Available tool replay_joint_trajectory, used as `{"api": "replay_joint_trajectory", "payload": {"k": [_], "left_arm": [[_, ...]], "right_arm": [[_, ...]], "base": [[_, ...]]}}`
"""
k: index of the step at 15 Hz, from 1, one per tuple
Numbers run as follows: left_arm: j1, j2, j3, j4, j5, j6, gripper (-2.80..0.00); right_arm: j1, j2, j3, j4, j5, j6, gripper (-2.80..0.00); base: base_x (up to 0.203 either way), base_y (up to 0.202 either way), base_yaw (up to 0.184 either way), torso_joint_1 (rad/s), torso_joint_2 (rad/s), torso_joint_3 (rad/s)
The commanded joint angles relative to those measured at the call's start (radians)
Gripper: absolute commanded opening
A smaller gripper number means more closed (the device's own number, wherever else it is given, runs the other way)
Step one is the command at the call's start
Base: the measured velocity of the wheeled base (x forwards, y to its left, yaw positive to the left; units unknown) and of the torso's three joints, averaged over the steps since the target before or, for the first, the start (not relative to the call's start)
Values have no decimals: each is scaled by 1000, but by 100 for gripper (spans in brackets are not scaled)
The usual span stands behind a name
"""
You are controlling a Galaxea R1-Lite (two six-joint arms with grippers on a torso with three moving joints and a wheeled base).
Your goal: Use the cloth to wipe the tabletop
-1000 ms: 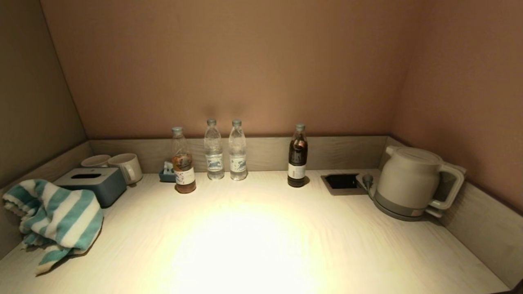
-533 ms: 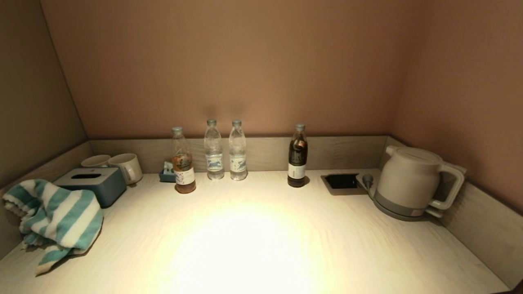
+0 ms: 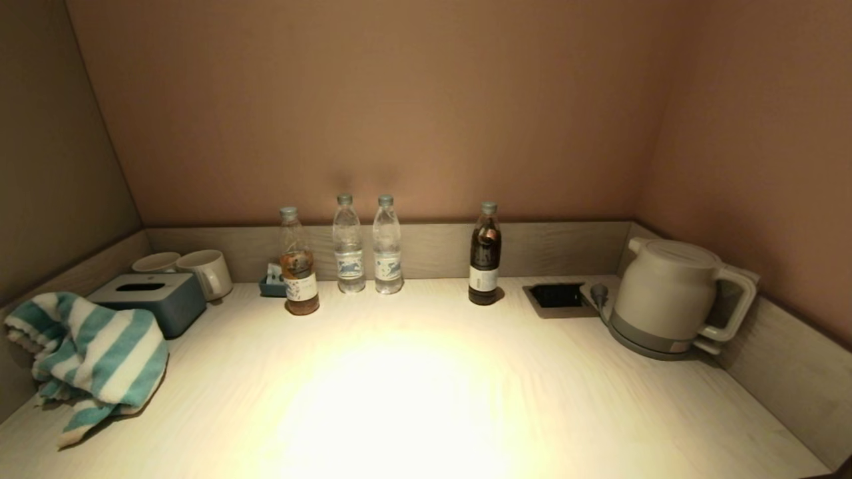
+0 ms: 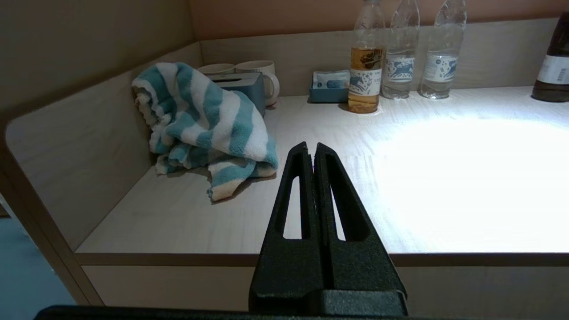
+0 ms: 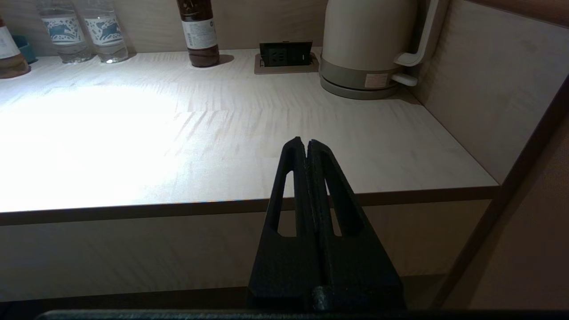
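Clearly nothing wiped yet: cloth lying crumpled at left side of tabletop, leaning against left rim and touching grey-blue tissue box behind it, one striped tail trailing toward front edge. Left gripper pressed closed on nothing, hanging before the front edge of the counter and pointing inward; cloth seen ahead and off to the left-hand side of it in left wrist view, near but apart. Right gripper also clenched and empty, hanging before the front edge on the kettle side, well apart from the cloth (whole bright middle of the tabletop between them). Left arm judged plainly nearer, so probably the one to reach. Long axis of the heap running roughly front to back along left rim, as far as can be told from such a bundle. Next move likely needing fingers to part first, then approach forward and leftward over the edge, down on top of the heap. Some risk of pushing tissue box or the two mugs behind it while pulling cloth out.
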Motion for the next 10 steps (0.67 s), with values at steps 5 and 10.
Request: {"api": "replay_joint_trajectory", "payload": {"k": [5,10], "left_arm": [[0,-4,2,85,-22,-40,-280],[0,-4,2,123,-23,-70,-280]], "right_arm": [[0,0,0,-1,0,0,-280],[0,0,0,-1,-1,0,-280]], "base": [[0,0,0,0,0,0],[0,0,0,0,0,0]]}}
